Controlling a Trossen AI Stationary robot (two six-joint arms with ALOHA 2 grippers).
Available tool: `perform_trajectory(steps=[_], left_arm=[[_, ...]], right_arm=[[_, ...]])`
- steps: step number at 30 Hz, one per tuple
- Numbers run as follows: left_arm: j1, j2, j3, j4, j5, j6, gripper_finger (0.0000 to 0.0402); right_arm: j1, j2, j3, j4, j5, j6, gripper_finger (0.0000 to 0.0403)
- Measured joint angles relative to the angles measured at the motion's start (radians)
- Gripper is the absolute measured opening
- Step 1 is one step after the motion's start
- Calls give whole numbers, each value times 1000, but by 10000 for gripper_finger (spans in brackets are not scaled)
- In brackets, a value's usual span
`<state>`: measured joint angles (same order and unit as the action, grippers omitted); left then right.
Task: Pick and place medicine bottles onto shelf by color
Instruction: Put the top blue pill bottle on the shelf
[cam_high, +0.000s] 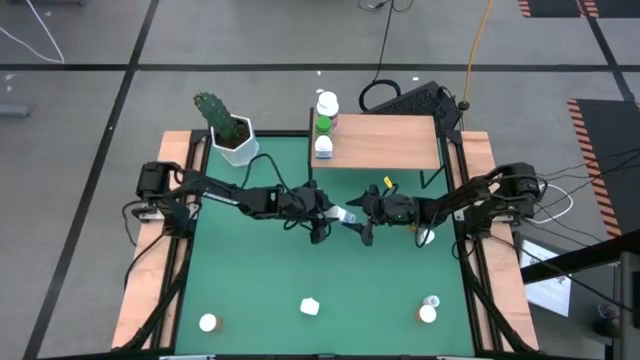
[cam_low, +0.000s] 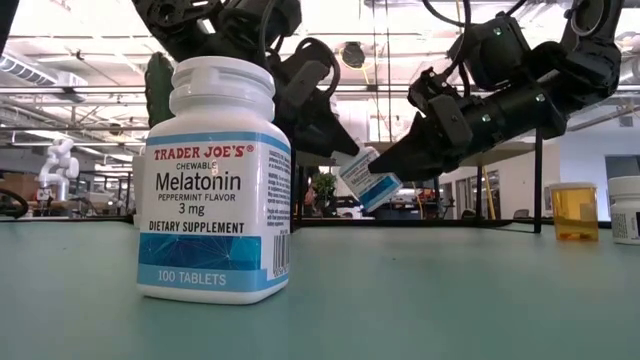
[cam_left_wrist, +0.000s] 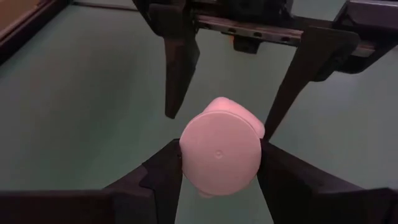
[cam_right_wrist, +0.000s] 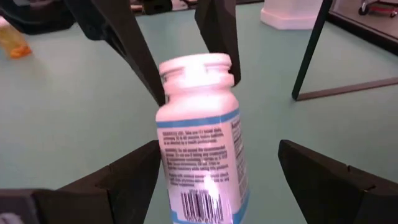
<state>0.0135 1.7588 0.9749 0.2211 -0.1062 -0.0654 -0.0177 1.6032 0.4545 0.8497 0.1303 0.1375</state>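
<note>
Where the low view opens, a blue-and-white melatonin bottle (cam_low: 215, 180) stands on the table (cam_low: 420, 310) at lower left; behind it, at frame centre, a blue-labelled bottle (cam_low: 368, 180) hangs tilted in mid-air between the two arms.

The left claw (cam_high: 330, 214) is clenched on this bottle's white cap (cam_left_wrist: 219, 152). The right claw (cam_high: 362, 222) is released, its fingers (cam_right_wrist: 127, 177) spread wide on either side of the label and apparently not touching it. This looks like a hand-over. To do it well, the right claw should close squarely on the body, below the cap, before the left lets go. The shelf (cam_high: 385, 140) lies farther off, at upper centre of the high view.

Only the wrist views separate gripping fingers from open ones. Only the low view shows the bottle's tilt and its clearance above the table. Only the high view shows three bottles (cam_high: 324, 125) already lined along the shelf's left end, and loose bottles (cam_high: 309, 307) along the lower table edge.
</note>
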Motion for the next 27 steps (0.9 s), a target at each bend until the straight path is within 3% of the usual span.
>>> perform_trajectory(steps=[8,24,27], left_arm=[[0,0,0,13,-9,0,186],[-1,0,0,51,-23,3,186],[2,0,0,50,-24,2,187]], right_arm=[[1,0,0,-5,37,-1,304],[15,0,1,-9,70,-7,167],[12,0,1,-6,27,-9,159]])
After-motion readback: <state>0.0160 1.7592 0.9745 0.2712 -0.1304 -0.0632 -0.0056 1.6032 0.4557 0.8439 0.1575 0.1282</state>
